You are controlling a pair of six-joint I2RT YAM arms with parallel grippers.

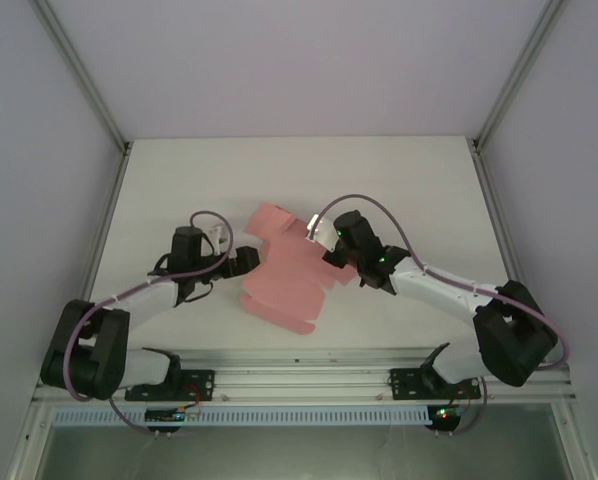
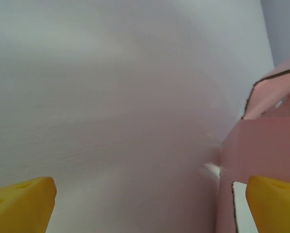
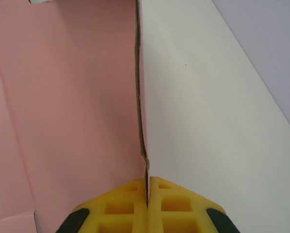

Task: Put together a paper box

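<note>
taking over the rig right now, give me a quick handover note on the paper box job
Left claw: open, holding nothing, at the left edge of the paper box.
Right claw: shut on a flap edge on the box's right side.
Box: pink cut-out in the middle of the table, mostly flat.
Done: one flap gripped.
Left: fold up the walls and tuck the flaps.

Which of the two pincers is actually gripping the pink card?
The right pincer: it is shut on a flap edge of the paper box. The left pincer stands wide open beside it, holding nothing.
</note>
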